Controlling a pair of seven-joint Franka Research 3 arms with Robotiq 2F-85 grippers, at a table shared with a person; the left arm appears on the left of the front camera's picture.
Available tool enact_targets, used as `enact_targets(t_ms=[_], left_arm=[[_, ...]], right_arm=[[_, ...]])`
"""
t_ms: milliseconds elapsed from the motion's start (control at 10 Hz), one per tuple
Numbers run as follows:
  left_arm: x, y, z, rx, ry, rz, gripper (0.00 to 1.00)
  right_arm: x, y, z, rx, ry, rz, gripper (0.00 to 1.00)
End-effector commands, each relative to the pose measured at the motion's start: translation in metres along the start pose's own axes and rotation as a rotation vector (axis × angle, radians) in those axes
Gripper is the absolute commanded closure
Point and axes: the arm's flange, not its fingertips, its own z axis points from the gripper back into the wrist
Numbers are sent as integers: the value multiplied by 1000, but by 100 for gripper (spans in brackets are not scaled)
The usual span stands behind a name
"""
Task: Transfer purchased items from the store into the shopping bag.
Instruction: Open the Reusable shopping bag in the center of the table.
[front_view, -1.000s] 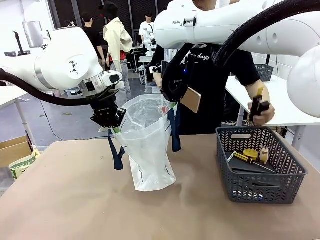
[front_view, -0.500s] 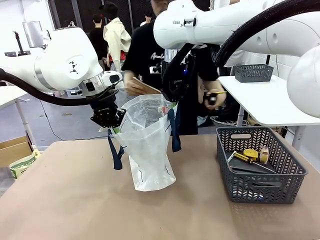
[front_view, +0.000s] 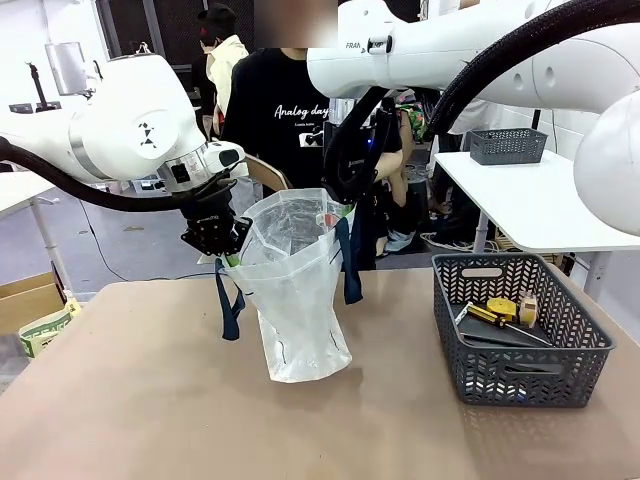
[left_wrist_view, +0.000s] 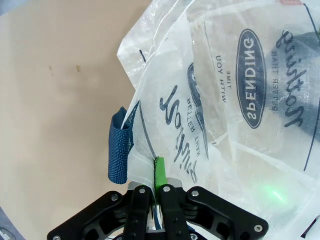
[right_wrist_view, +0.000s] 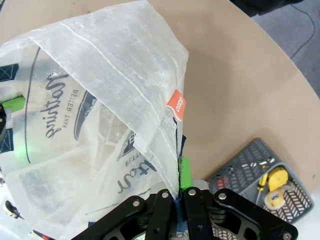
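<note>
Tan table (front_view: 120, 400), busy lab behind. Left gripper (left_wrist_view: 154, 175) and right gripper (right_wrist_view: 176, 187) are both pinching fully closed on opposite rims of the shopping bag (front_view: 295, 300), which is standing mid-table. They're stretching its mouth wide so goods can drop in. Grey basket (front_view: 520, 380) is sitting well right, yellow items (front_view: 500, 308) inside. Person behind is holding what's probably the flat brown box (front_view: 262, 172), partly hidden.

white side table (front_view: 530, 205), grey floor (front_view: 130, 245), cardboard box (front_view: 25, 298) at left
</note>
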Motion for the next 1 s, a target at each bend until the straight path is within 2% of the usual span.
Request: enact_targets(t_ms=[0, 900], left_arm=[[0, 1, 0, -2, 2, -5, 100], [0, 1, 0, -2, 2, -5, 100]], right_arm=[[0, 0, 1, 0, 0, 1, 100], [0, 0, 1, 0, 0, 1, 100]])
